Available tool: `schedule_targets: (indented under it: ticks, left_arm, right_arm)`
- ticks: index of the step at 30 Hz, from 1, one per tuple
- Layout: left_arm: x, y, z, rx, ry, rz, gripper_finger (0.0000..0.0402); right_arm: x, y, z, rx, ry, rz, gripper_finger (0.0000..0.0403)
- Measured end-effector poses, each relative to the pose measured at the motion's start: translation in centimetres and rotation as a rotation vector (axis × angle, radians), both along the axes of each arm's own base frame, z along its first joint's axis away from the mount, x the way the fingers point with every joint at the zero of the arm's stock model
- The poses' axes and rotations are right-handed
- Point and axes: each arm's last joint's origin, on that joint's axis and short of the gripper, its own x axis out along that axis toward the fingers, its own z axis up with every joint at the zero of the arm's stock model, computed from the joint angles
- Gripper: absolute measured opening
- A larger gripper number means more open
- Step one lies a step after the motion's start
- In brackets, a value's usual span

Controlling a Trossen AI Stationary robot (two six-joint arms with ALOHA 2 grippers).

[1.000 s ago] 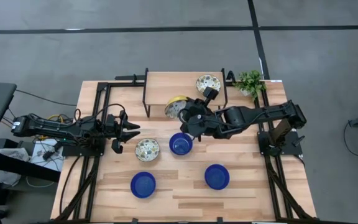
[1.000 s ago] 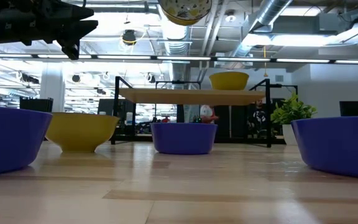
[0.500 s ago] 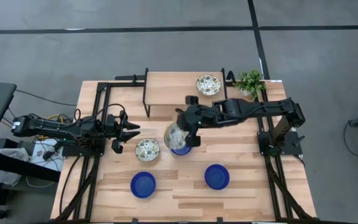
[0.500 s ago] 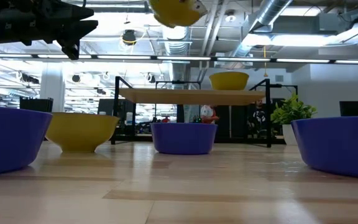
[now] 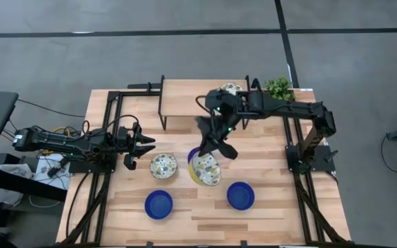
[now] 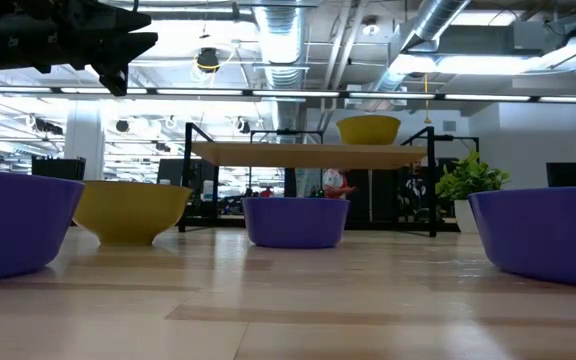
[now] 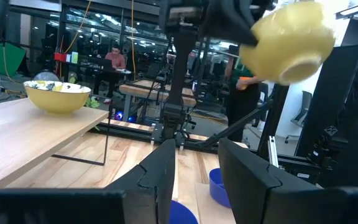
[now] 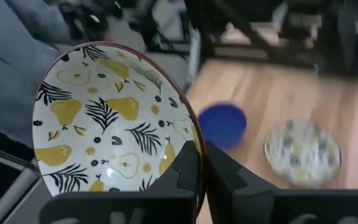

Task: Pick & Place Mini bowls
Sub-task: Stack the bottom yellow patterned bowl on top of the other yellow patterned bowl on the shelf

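Right claw (image 5: 214, 153) carried patterned bowl (image 5: 205, 169) forward over open table centre (image 5: 191, 207)

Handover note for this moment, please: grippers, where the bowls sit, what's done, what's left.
Right gripper: shut on the rim of a patterned bowl, carried in the air above the table's middle.
Left gripper: jaws partly apart, empty, waiting at the table's left edge.
Other bowls: one patterned bowl on the raised shelf, one patterned bowl on the table, two blue bowls near the front, a third blue bowl mostly hidden under the carried one.
Done: bowl lifted. Left: set it down; target not evident.
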Motion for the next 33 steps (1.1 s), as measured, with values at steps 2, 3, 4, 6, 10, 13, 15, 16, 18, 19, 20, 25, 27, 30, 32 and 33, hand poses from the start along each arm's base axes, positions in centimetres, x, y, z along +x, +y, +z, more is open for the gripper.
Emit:
schedule_targets:
  ticks: [2, 3, 4, 6, 10, 13, 15, 16, 18, 19, 20, 25, 27, 30, 32, 33]
  left_arm:
    - [0.0, 0.0, 0.0, 0.0, 0.0, 0.0, 0.0122]
    - [0.0, 0.0, 0.0, 0.0, 0.0, 0.0, 0.0122]
    - [0.0, 0.0, 0.0, 0.0, 0.0, 0.0, 0.0122]
    - [0.0, 0.0, 0.0, 0.0, 0.0, 0.001, 0.0122]
    - [0.0, 0.0, 0.0, 0.0, 0.0, 0.0, 0.0122]
    - [0.0, 0.0, 0.0, 0.0, 0.0, 0.0, 0.0122]
    - [0.0, 0.0, 0.0, 0.0, 0.0, 0.0, 0.0122]
    - [0.0, 0.0, 0.0, 0.0, 0.0, 0.001, 0.0122]
    - [0.0, 0.0, 0.0, 0.0, 0.0, 0.0, 0.0122]
    - [0.0, 0.0, 0.0, 0.0, 0.0, 0.0, 0.0122]
    - [0.0, 0.0, 0.0, 0.0, 0.0, 0.0, 0.0122]
    - [0.0, 0.0, 0.0, 0.0, 0.0, 0.0, 0.0122]
    - [0.0, 0.0, 0.0, 0.0, 0.0, 0.0, 0.0122]
    - [0.0, 0.0, 0.0, 0.0, 0.0, 0.0, 0.0122]
    - [0.0, 0.0, 0.0, 0.0, 0.0, 0.0, 0.0122]
    - [0.0, 0.0, 0.0, 0.0, 0.0, 0.0, 0.0122]
  right_arm:
    - [0.3, -0.2, 0.5, 0.01, -0.078, 0.024, 0.0001]
    - [0.5, -0.2, 0.8, 0.006, -0.123, 0.043, 0.0001]
    - [0.6, -0.2, 1.1, -0.004, -0.171, 0.06, 0.0001]
    - [0.9, -0.1, 1.7, -0.022, -0.265, 0.08, 0.0001]
    - [1.3, 0.0, 3.1, -0.009, -0.441, 0.149, 0.0001]
    - [1.4, 0.2, 4.0, -0.004, -0.547, 0.192, 0.0001]
    - [1.5, 0.4, 4.3, -0.003, -0.583, 0.209, 0.0001]
    - [1.5, 0.4, 4.4, -0.004, -0.588, 0.21, 0.0001]
    - [1.5, 0.4, 4.2, -0.001, -0.573, 0.208, 0.0001]
    - [1.5, 0.4, 4.2, 0.004, -0.558, 0.202, 0.0001]
    - [1.5, 0.4, 4.0, 0.004, -0.539, 0.188, 0.0001]
    - [1.2, 0.0, 2.1, -0.051, -0.311, 0.029, 0.0001]
    - [1.0, -0.2, 1.3, -0.077, -0.19, -0.065, 0.0001]
    - [0.4, -1.0, 0.1, -0.121, -0.017, -0.191, 0.0001]
    - [0.0, -1.7, -0.6, -0.147, 0.073, -0.265, 0.0001]
    - [-0.2, -2.1, -0.8, -0.158, 0.113, -0.301, 0.0001]
